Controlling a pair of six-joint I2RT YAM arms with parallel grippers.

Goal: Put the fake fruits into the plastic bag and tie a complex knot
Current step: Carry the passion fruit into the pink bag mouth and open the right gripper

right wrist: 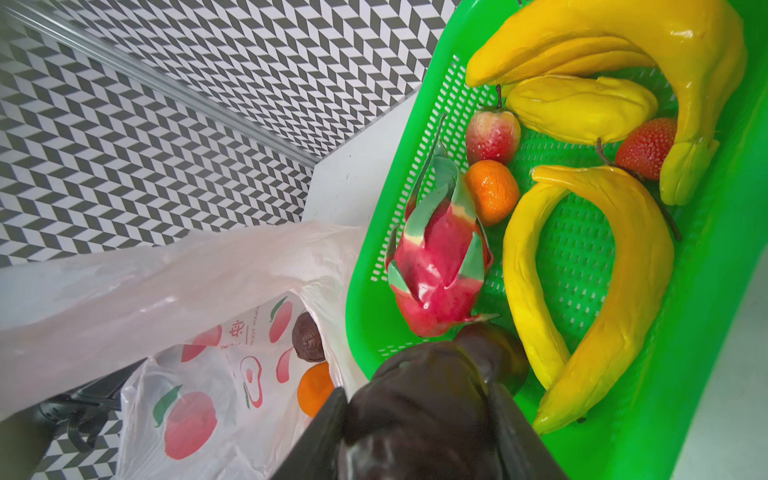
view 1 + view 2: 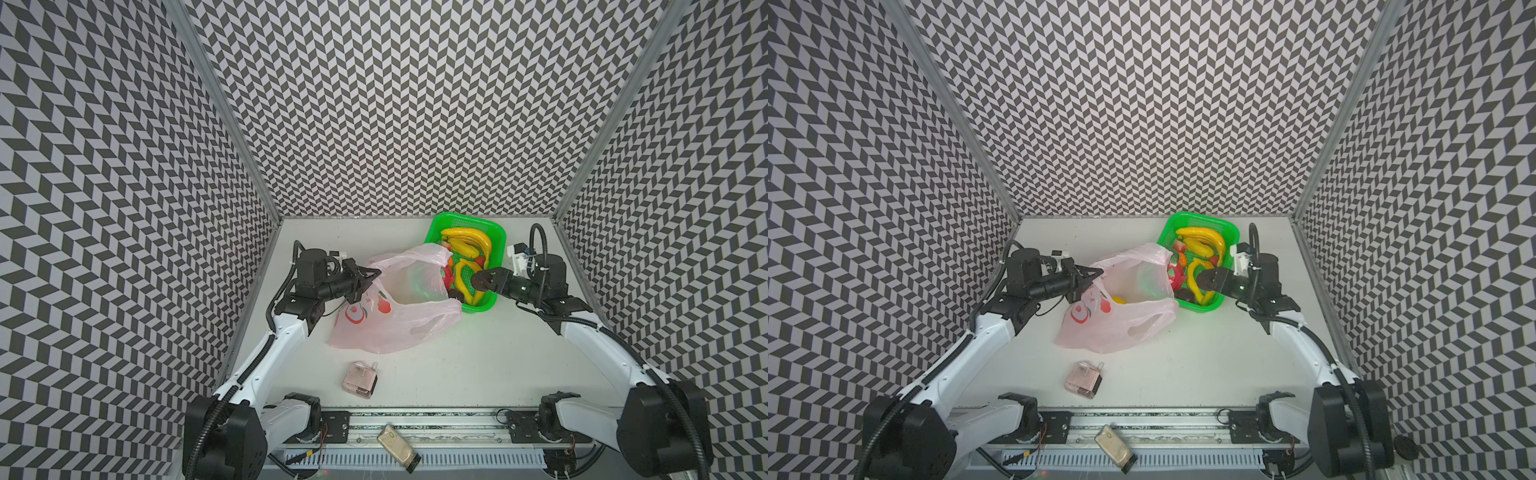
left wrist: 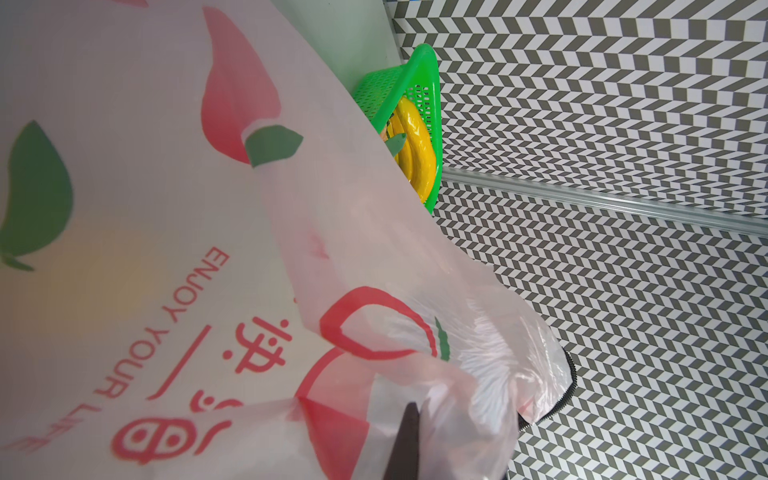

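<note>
- White table point(image 2: 457, 374) was enclosed by chevron-patterned walls point(image 2: 374, 104). A green basket point(image 2: 469, 216) sat at the rear right, and the bag point(image 2: 386, 332) lay mid-table with its side against the basket.
- Left gripper point(image 2: 376, 272) was clamped fully shut on the film at the bag's rim. It lifted the rim so the mouth gaped toward the basket.
- Right gripper point(image 2: 478, 280) hung over the basket's near end, jaws partly closed around a glossy dark fruit point(image 1: 415, 399).
- Inside the bag, seen from the right wrist: one orange point(image 1: 313, 388) and a wrinkled brown fruit point(image 1: 307, 343). A yellow patch point(image 2: 1119, 299) showed inside in a top view; what it was could not be told.
- In the basket lay bananas point(image 2: 465, 241), a dragon fruit point(image 1: 436, 266), two strawberries point(image 1: 492, 135) and a second orange point(image 1: 492, 191).
- Judgement: loading was under way but less than half done, as most pieces were yet to be carried over.
- One handle loop point(image 2: 432, 328) lay flat and open on the table, the other was draped up beside the basket. No knot existed, so the tying was wholly left to do.
</note>
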